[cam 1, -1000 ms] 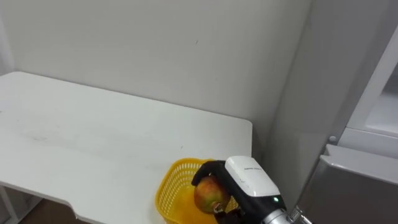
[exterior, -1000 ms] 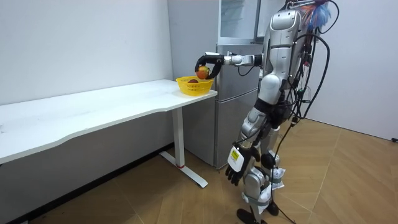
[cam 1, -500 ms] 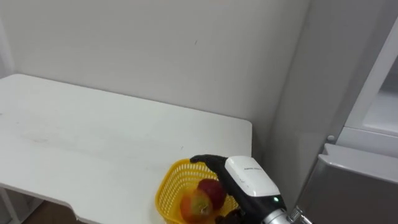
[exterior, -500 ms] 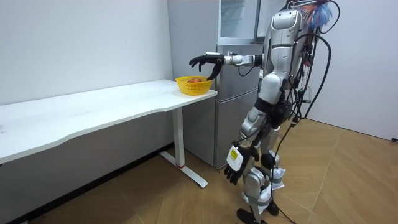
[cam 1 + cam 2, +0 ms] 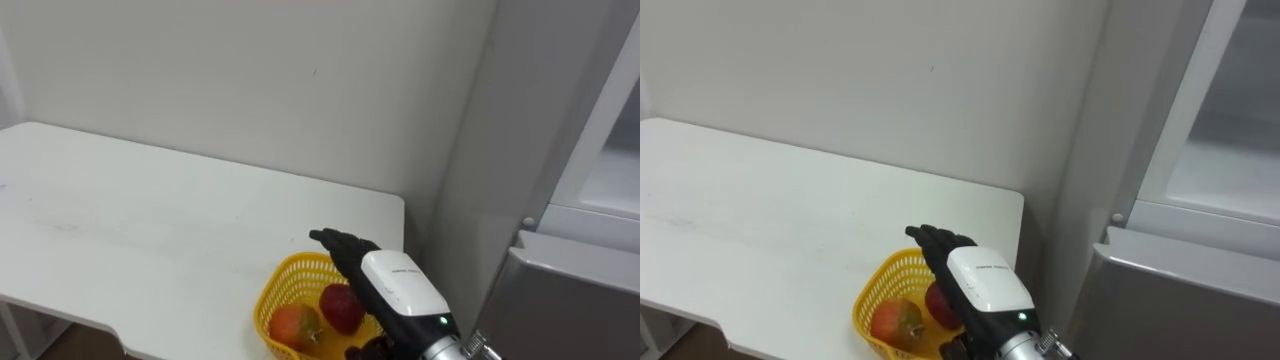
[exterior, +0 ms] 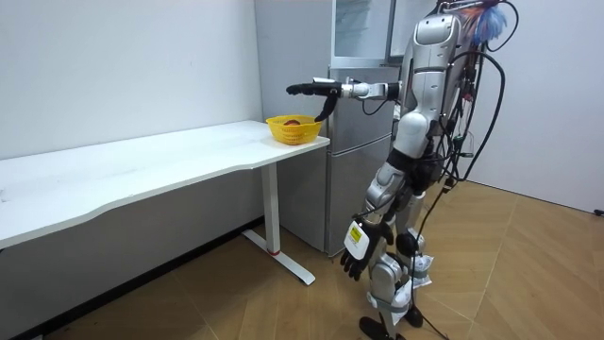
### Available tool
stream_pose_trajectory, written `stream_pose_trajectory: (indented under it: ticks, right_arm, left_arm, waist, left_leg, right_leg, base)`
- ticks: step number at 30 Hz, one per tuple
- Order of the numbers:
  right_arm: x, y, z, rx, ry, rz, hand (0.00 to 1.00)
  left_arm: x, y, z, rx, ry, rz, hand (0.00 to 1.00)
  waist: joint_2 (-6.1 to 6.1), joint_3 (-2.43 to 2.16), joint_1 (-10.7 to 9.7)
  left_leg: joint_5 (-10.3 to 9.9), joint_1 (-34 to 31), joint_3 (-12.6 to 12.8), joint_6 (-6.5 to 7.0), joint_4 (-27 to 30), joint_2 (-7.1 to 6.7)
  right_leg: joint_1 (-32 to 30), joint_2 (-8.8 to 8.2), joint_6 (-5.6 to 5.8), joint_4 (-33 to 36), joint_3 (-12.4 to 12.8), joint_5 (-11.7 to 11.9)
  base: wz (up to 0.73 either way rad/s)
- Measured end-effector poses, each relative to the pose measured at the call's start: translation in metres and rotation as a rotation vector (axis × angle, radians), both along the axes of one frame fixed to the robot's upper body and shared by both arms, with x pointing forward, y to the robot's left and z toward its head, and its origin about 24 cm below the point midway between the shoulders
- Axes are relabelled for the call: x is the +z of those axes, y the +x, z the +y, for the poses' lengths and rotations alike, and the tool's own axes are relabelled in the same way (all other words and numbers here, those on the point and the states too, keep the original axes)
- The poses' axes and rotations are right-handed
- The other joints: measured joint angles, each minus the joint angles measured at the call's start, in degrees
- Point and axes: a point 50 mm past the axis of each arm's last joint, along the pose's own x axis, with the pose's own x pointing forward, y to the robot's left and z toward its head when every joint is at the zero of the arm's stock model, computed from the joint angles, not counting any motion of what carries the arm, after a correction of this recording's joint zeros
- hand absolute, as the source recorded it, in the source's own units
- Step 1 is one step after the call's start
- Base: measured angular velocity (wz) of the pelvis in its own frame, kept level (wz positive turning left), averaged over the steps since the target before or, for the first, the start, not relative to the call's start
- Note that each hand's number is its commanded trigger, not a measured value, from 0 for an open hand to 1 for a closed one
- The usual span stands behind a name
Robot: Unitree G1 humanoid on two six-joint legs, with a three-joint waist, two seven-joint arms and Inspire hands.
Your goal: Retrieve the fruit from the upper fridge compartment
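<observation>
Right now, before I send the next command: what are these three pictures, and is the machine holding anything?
This is a walking humanoid robot with two hands. Two pictures come from its head cameras, looking down; the third from a camera across the room. It stands by a fridge at the end of a white table. A yellow basket with two fruits sits on the table. The right hand hovers open above the basket, empty; the left hand hangs open by its leg.
</observation>
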Motion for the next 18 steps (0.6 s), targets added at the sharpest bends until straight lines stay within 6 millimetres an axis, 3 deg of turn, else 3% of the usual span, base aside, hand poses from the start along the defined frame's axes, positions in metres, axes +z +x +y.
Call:
stream_pose_trajectory:
  ticks: [12,18]
  right_arm:
    - [0.004,0.003,-0.007,-0.029,0.008,-0.015,0.00]
    - [0.012,0.008,-0.013,-0.054,0.018,-0.041,0.00]
  left_arm:
    - [0.000,0.000,0.000,0.002,0.000,-0.001,0.00]
    - [0.000,0.000,0.000,0.000,-0.003,-0.006,0.00]
  waist:
    - [-0.40,-0.29,-0.20]
    - [-0.51,-0.39,-1.34]
  left_leg:
    - [0.00,-0.03,-0.02,0.00,0.00,0.00]
    - [0.01,0.43,-0.01,0.02,-0.02,0.02]
  right_leg:
    - [0.04,0.00,0.00,-0.07,0.00,0.00]
    - [0.48,0.02,0.00,-0.11,0.02,0.00]
  base:
    - [0.00]
    - [0.00]
